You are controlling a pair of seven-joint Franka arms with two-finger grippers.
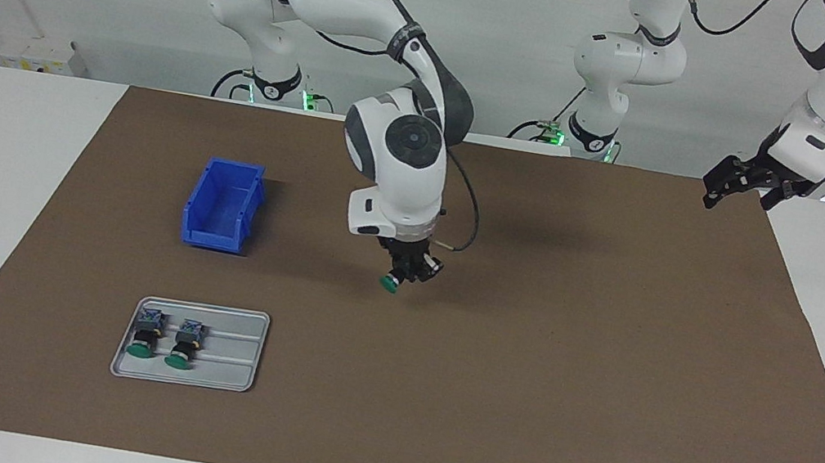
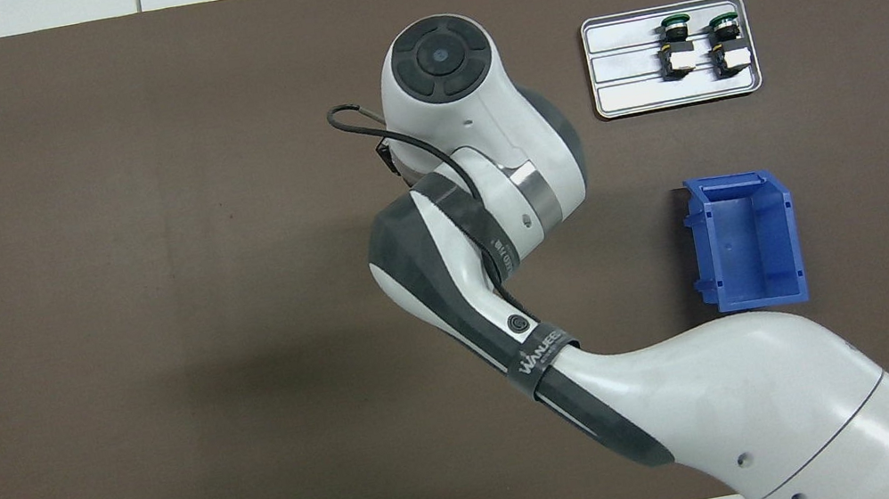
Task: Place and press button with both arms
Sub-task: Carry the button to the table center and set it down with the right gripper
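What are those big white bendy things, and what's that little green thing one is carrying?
They are two robot arms at a table with a brown mat. One picture looks at them from across the table, the other from above. The right claw is shut on a green push-button, over the middle of the mat. Two more buttons lie on a grey tray. A blue bin sits nearer the robots. The left claw waits open, holding nothing, at its end of the table.

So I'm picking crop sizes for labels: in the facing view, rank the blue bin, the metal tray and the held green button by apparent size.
1. metal tray, largest
2. blue bin, somewhat smaller
3. green button held in the right gripper, far the smallest
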